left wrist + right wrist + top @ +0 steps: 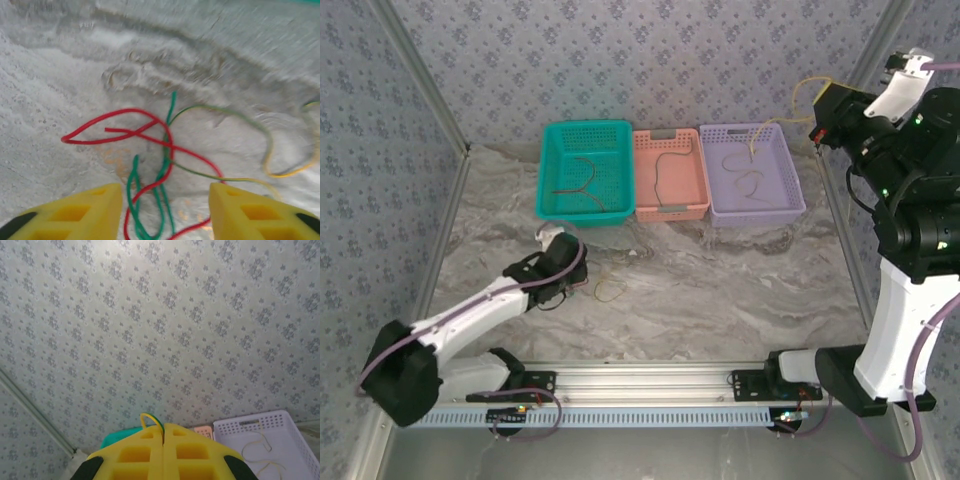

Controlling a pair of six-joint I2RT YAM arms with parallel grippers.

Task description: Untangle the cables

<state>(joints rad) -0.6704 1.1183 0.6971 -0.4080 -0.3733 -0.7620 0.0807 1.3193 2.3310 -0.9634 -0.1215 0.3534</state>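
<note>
Left gripper [164,195] open, above the cables [169,146]
Strands run straight ahead (right gripper [163,429] clamps a yellow wire [146,415] aloft).

I take this for a robot lab test cell. The patterned walls [620,60] are flat panels held in bare metal posts [420,75], and they box in a single marble-look table [720,290]. Along its near edge runs a metal rail [650,378] with the left arm [470,315] and the right arm [905,320] bolted to it. At the back, a teal basket [588,126], a pink basket [667,135] and a purple basket [735,130] stand in a neat row, with loose cables [582,180] lying in them
</note>
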